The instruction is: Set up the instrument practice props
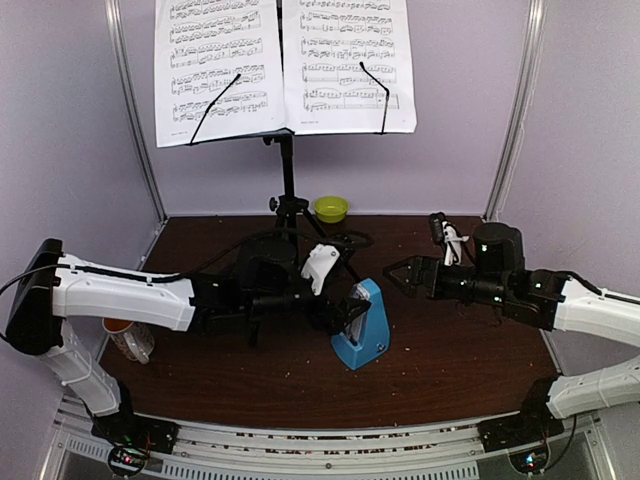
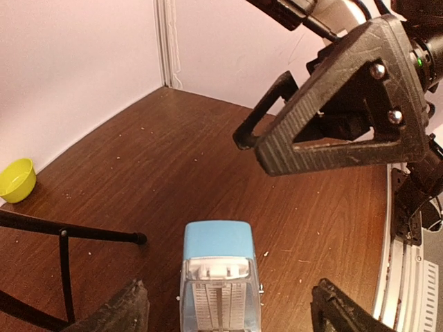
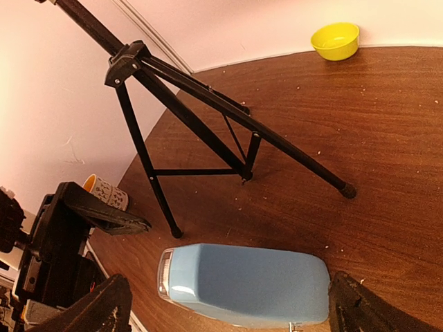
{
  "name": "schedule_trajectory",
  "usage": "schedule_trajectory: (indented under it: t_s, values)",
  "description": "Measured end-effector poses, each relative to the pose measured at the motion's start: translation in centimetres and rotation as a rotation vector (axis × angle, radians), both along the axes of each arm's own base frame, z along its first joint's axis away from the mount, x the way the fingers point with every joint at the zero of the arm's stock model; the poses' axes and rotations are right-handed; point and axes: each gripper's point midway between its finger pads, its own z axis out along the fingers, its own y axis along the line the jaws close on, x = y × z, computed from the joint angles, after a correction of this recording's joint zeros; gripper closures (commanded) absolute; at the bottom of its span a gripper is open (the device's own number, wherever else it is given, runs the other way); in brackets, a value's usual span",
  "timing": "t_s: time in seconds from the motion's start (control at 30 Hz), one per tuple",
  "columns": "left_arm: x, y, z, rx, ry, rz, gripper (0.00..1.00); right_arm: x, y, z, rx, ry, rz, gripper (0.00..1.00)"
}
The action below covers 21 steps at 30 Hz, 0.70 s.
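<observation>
The blue metronome (image 1: 362,326) stands upright on the brown table (image 1: 450,350), its clear front facing my left arm. My left gripper (image 1: 335,310) is open right beside it. In the left wrist view the metronome (image 2: 220,277) sits between my spread fingers (image 2: 121,311), apart from both. My right gripper (image 1: 398,275) is open just right of and above the metronome; its wrist view shows the blue back (image 3: 242,280) between its fingertips (image 3: 90,308). The black music stand (image 1: 288,170) stands at the back holding two sheet-music pages (image 1: 220,65).
A lime-green bowl (image 1: 331,208) sits at the back wall behind the stand. The white-and-orange mug (image 1: 125,335) sits under my left arm. The stand's tripod legs (image 3: 208,117) spread over the table just behind the metronome. Walls close in on both sides.
</observation>
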Motion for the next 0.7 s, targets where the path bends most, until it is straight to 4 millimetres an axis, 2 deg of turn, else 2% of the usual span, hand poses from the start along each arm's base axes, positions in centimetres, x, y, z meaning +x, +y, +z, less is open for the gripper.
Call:
schedule_trajectory:
  t_s: [0.1, 0.2, 0.4, 0.53, 0.7]
  values:
    - [-0.1, 0.1, -0.2, 0.005, 0.000, -0.001, 0.20, 0.3, 0.7, -0.5, -0.011, 0.027, 0.012, 0.02]
    - [-0.1, 0.3, -0.6, 0.013, 0.004, 0.000, 0.22, 0.6, 1.4, -1.8, -0.024, 0.076, 0.025, 0.02]
    - [0.5, 0.3, -1.2, 0.022, 0.007, 0.012, 0.33, 0.6, 2.3, -4.1, -0.039, 0.157, 0.043, 0.04]
    - [1.6, -0.2, -2.7, 0.050, 0.021, 0.020, 0.38, 0.8, 2.8, -4.2, -0.015, 0.173, 0.046, 0.05]
    - [2.0, -0.9, -3.0, 0.053, 0.023, 0.010, 0.38, 1.0, 3.0, -4.2, 0.005, 0.187, 0.039, 0.07]
